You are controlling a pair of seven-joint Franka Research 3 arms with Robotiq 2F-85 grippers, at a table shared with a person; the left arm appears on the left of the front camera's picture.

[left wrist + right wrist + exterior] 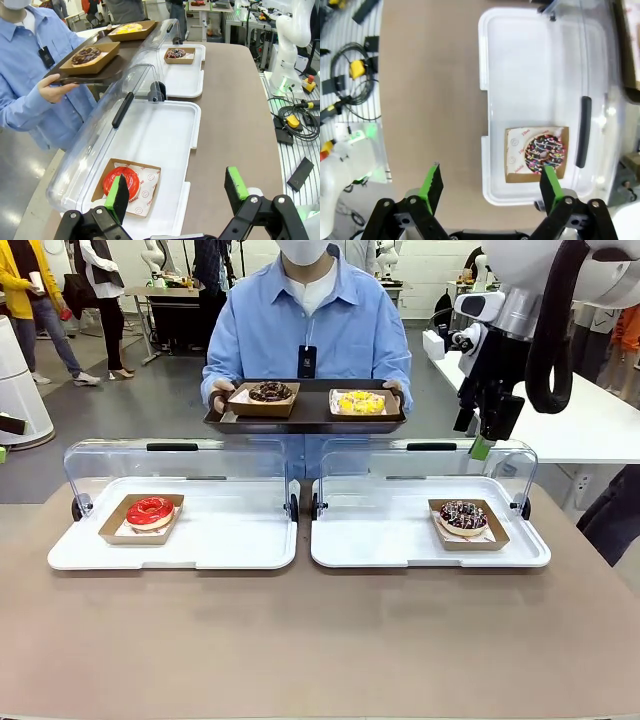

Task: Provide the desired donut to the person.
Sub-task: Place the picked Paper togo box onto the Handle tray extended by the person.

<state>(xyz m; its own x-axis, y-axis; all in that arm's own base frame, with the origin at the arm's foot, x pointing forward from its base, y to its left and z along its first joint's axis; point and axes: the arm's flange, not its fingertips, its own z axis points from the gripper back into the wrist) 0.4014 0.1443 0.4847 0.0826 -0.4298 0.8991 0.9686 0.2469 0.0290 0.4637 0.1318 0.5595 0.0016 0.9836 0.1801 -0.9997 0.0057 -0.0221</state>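
Item: sprinkled donut (544, 151) at 1 o'clock of your right gripper (492, 186); both grippers empty, jaws spread. Risk: you may grab the red donut (150, 511) instead.

brown table (320, 640), coiled black cable (295, 112) with yellow plug (292, 121), person in yellow top (25, 280) far back
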